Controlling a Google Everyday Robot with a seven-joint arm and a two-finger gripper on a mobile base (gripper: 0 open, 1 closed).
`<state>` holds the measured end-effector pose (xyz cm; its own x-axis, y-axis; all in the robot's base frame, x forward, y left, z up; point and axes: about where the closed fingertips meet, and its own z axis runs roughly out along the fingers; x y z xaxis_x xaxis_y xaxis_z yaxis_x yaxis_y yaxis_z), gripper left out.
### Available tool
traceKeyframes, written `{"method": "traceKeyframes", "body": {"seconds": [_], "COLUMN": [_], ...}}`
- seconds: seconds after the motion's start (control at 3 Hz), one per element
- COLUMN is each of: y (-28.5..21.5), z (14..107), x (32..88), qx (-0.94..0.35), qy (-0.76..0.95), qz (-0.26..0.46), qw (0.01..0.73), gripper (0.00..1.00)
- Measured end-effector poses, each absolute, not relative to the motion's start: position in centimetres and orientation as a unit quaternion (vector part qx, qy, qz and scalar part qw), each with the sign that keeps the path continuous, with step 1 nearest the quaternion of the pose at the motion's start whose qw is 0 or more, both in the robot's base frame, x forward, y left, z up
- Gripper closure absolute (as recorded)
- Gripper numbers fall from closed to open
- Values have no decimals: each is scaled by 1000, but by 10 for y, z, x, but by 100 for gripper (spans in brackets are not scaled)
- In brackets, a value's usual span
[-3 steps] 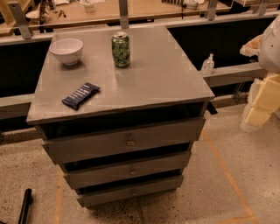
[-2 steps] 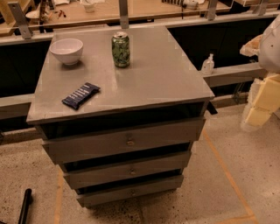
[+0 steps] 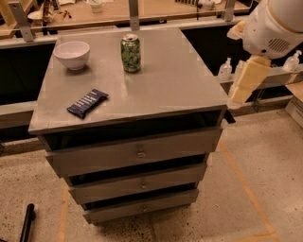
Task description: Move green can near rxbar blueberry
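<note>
The green can [image 3: 130,53] stands upright at the back middle of the grey cabinet top [image 3: 175,85]. The rxbar blueberry [image 3: 87,103], a flat dark navy bar, lies near the front left edge, well apart from the can. My gripper shows. It is the cream part below a white joint [image 3: 274,26], hanging at the far right beyond the cabinet's right edge, away from both objects.
A white bowl [image 3: 72,54] sits at the back left of the top, left of the can. The cabinet has three drawers [image 3: 139,153] in front. A wooden counter with a rail [image 3: 156,12] runs behind. Small bottles [image 3: 226,70] stand at the right.
My arm has moved left and up in the view, closer to the cabinet's right edge. The can, bar and bowl have not moved.
</note>
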<state>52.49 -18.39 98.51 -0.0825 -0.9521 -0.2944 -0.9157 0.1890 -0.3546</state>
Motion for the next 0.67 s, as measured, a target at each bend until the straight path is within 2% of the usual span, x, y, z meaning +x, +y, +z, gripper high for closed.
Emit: {"method": "traceKeyframes", "body": {"seconds": [0.67], "y": [-136], "z": [995], "x": [657], "qx": [-605], "qy": [705], "qz": [5], "qw": [370], "gripper": [0]}}
